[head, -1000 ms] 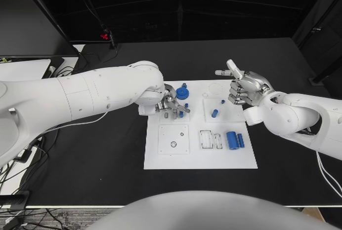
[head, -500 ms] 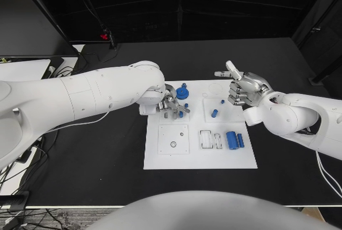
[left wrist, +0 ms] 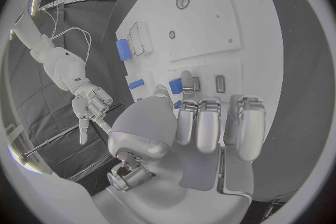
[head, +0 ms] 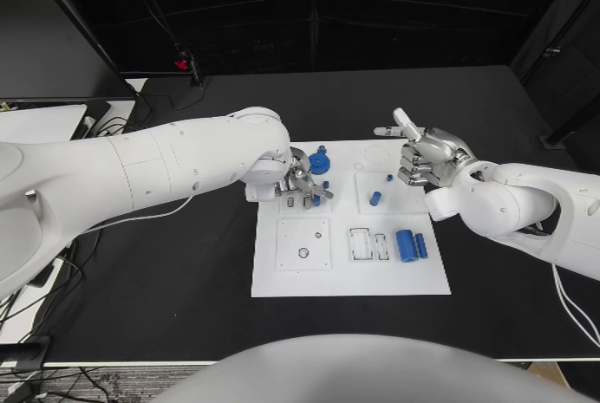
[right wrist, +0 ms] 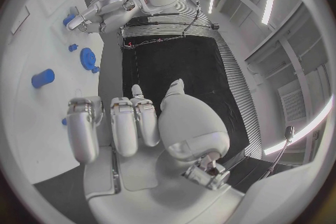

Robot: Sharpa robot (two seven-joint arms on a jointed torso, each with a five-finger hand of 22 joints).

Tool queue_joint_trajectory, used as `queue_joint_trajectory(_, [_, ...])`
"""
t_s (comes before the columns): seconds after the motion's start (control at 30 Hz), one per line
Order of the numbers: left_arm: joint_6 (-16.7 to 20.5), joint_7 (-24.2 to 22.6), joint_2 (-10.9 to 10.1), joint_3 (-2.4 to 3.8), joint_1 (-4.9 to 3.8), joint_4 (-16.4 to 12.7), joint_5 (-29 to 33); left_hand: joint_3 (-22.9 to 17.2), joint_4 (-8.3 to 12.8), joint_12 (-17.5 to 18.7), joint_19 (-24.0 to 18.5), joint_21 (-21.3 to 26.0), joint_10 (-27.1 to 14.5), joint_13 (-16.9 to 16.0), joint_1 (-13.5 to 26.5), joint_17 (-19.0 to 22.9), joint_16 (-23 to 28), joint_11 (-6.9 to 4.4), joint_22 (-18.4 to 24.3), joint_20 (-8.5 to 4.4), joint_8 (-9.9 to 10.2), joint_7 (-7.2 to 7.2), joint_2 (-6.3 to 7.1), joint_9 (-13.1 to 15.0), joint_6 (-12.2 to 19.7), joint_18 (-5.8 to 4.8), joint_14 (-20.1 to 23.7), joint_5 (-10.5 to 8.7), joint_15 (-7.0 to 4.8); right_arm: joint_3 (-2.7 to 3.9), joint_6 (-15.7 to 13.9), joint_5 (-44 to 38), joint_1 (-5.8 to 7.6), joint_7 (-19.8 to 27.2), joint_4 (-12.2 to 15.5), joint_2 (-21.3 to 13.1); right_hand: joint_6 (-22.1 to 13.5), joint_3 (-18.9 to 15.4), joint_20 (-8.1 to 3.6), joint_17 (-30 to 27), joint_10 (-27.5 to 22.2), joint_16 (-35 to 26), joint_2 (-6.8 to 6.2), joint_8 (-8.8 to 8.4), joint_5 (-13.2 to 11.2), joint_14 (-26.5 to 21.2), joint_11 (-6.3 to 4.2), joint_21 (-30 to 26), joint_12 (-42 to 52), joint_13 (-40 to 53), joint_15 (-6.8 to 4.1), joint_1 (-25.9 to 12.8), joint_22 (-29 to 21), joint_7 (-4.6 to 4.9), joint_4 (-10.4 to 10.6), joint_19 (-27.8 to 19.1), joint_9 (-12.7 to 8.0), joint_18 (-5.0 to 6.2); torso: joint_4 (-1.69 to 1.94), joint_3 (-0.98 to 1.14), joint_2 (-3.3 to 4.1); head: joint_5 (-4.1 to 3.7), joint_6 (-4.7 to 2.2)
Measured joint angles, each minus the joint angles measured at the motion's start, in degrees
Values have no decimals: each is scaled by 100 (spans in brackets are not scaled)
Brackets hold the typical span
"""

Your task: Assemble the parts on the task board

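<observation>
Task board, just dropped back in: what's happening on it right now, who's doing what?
The left hand is down over the far left part of the task board, its fingertips at a small blue piece; whether it grips the piece cannot be told. The right hand is raised over the board's far right corner, fingers curled, holding nothing. A blue gear-like part stands near the far edge, and two blue cylinders lie on the board's right side.
</observation>
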State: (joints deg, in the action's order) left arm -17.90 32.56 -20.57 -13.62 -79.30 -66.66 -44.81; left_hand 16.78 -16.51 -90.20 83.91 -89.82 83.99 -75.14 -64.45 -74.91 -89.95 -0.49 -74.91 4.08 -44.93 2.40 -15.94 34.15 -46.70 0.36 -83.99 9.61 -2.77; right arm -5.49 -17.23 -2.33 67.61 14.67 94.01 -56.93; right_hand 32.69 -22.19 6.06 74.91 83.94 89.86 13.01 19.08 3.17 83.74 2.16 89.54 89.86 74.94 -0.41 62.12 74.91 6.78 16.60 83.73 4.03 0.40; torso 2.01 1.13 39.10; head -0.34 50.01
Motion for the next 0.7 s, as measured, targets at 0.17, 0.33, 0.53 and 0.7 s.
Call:
queue_joint_trajectory(0.17, [0,8,21,0,0,36,0,0,0,-8,0,0,0,0,-82,0,0,0,0,0,40,0,10,40,0,0,1,7,1,-1,-4,0,-1,-14,-11,4,0,0,0,0,0,0,0,0,0,0,0,-24,0,0,0,0,0,0,0,0,0,0,1,0,0,-20,0])
queue_joint_trajectory(0.33, [4,8,28,1,1,55,0,-181,-11,-11,0,0,0,-1,-222,0,0,0,0,0,155,-11,105,132,-52,0,2,284,3,-1,-9,0,-3,-25,-18,4,0,0,0,0,0,0,0,0,0,0,0,-24,0,0,0,0,0,0,0,0,0,0,3,-1,0,-34,0])
queue_joint_trajectory(0.53, [23,6,37,1,1,73,-1,-449,7,-11,9,0,-19,10,-465,0,0,-24,0,-33,289,-42,301,240,-123,0,2,527,-44,-2,-14,0,-5,-33,-18,1,0,0,0,0,0,0,0,0,0,0,0,-24,0,0,0,0,0,0,0,0,0,0,5,0,0,-41,0])
queue_joint_trajectory(0.7, [41,-2,49,1,2,86,-1,-584,60,-5,1,0,-19,28,-732,0,0,-24,0,-41,389,-63,500,326,-144,0,1,714,-45,-2,-18,0,-7,-39,-22,2,0,0,0,0,0,0,-1,0,0,0,0,-24,0,0,0,0,0,0,0,0,0,1,5,0,-1,-50,0])
